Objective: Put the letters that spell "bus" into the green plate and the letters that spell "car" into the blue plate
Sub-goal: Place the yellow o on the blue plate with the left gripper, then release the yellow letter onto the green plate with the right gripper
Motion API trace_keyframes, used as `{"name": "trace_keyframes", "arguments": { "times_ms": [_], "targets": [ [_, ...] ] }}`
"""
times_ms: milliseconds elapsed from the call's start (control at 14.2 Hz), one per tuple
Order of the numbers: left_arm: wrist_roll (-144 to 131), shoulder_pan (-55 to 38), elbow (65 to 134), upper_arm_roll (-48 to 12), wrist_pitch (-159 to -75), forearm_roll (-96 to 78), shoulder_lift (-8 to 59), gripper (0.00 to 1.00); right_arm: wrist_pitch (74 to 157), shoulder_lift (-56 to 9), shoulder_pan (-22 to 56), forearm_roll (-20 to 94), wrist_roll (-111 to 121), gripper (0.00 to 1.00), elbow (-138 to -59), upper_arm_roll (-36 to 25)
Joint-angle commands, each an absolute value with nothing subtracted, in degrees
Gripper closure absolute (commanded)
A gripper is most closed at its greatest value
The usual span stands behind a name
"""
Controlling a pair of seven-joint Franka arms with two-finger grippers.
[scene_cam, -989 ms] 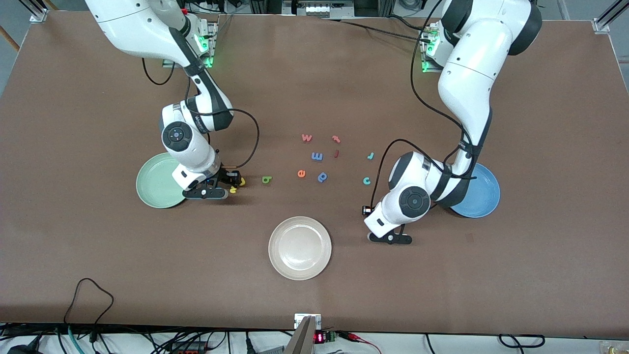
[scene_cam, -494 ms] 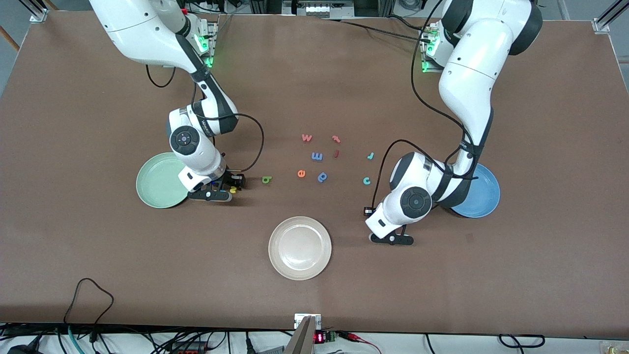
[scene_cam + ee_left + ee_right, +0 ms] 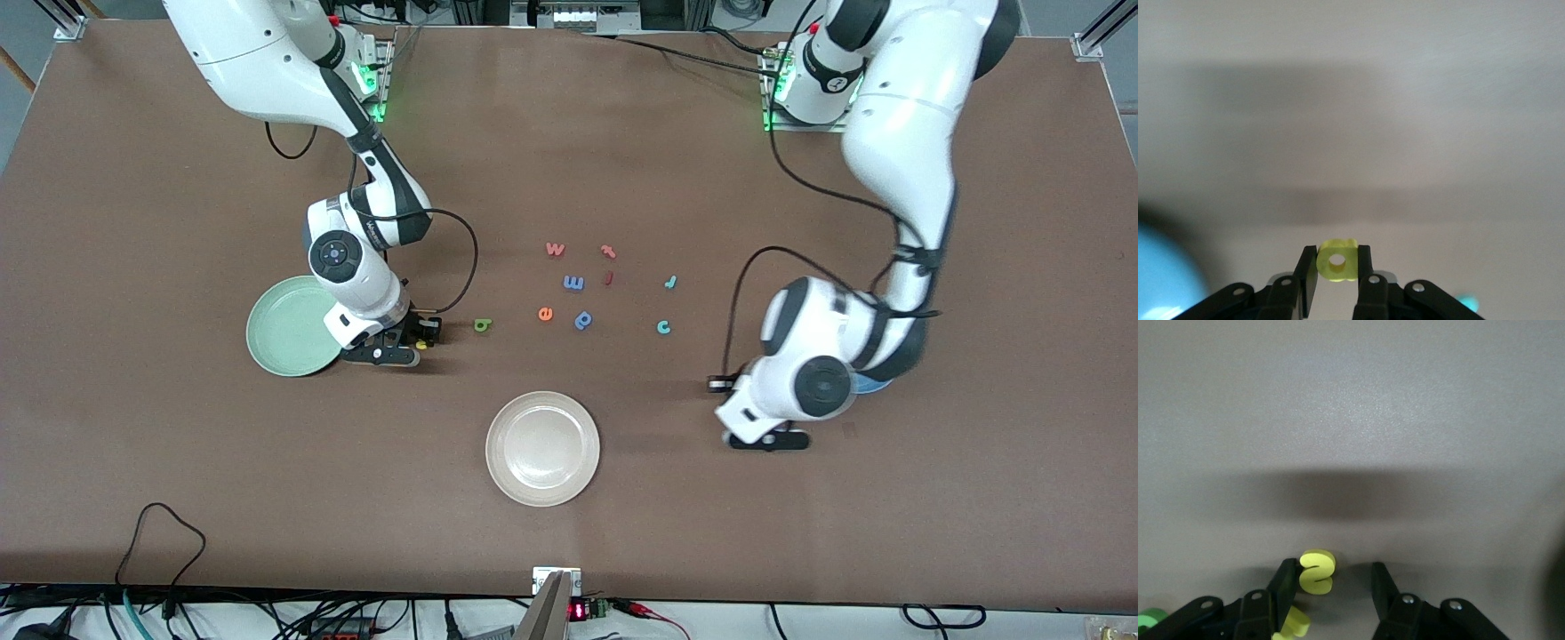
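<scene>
Front view: a brown bench (image 3: pixel 178 178) carries small foam letters scattered in the middle. The right gripper (image 3: pixel 391 345) is low at the bench, just beside the green plate (image 3: pixel 276 342), where a speck of yellow shows at its tip. The olive "b" (image 3: pixel 482 325) lies near it, toward the middle of the bench. The teal "c" (image 3: pixel 663 327) and the blue "r" (image 3: pixel 670 283) lie toward the left arm's end, not yet collected. The left gripper (image 3: pixel 769 439) is over bare bench beside the blue plate (image 3: pixel 871 384), which that arm mostly hides. Neither plate visibly holds a letter. A cream plate (image 3: pixel 542 449) sits empty, nearest the camera.

Left wrist view: the fingers are pinched narrow on the yellow "a" (image 3: pixel 1336 261), gripping its flat sides so that its hole faces the camera. The blue plate's edge shows close by, so this looks like a carry toward it.

Right wrist view: the fingers stand partly apart astride the yellow "s" (image 3: pixel 1316 572), which touches one finger with a clear gap to the other. They are probably closing for a pick. A second yellow piece (image 3: pixel 1293 623), likely the "u", lies by the same finger.
</scene>
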State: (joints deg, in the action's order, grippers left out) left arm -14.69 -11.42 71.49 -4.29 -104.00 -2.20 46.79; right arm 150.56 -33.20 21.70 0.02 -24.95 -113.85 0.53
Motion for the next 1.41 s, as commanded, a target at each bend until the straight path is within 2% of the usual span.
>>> {"name": "trace_keyframes", "arguments": {
  "times_ms": [0,141,424,565,706,918,989,1059,1130,1201,1271,1342],
  "targets": [
    [-4.9,-4.6,83.8,-5.1,-104.4,-1.5,39.0,0.78,151.2,-34.5,22.3,0.1,-26.0,0.54,-113.1,0.3],
    [-0.4,-1.3,92.7,-5.4,-109.1,-1.4,34.7,0.78,151.2,-34.5,22.4,0.1,-26.0,0.67,-113.1,0.3],
    [2.6,0.7,110.1,-5.2,-123.9,-1.4,27.8,0.78,151.2,-34.5,22.4,0.0,-25.9,0.91,-112.9,0.3],
    [2.7,0.6,113.1,-5.1,-127.6,-1.2,27.3,0.78,151.2,-34.4,22.2,-0.3,-25.2,0.94,-112.9,0.3],
    [2.5,0.6,113.3,-5.1,-128.8,1.8,27.9,0.78,150.1,-32.5,20.7,-2.8,-24.3,0.94,-112.9,0.2],
    [1.8,0.7,112.9,-4.9,-128.8,2.3,29.2,0.75,141.3,-27.4,17.0,-3.1,-18.1,0.94,-113.7,0.3],
    [1.8,0.7,112.8,-4.8,-128.9,2.3,29.4,0.60,138.3,-25.7,15.1,-3.1,-15.2,0.94,-113.9,0.3],
    [1.8,0.5,112.7,-4.8,-128.8,2.4,29.0,0.34,135.5,-23.7,12.8,-3.1,-10.9,0.94,-114.3,0.3],
    [1.8,0.5,112.3,-5.1,-128.2,2.4,28.4,0.26,133.5,-22.0,10.7,-3.1,-7.4,0.93,-115.0,0.3],
    [1.8,0.3,111.1,-5.4,-127.0,2.4,28.0,0.09,131.8,-20.7,9.0,-3.1,-4.9,0.93,-115.7,0.3],
    [1.8,0.1,109.7,-5.6,-125.1,2.4,27.7,0.00,130.8,-19.8,7.4,-3.1,-2.9,0.92,-116.5,0.3],
    [2.2,-0.5,107.8,-5.8,-122.5,2.5,27.7,0.00,130.9,-19.4,5.8,-3.2,-0.8,0.89,-117.9,0.3]
  ]
}}
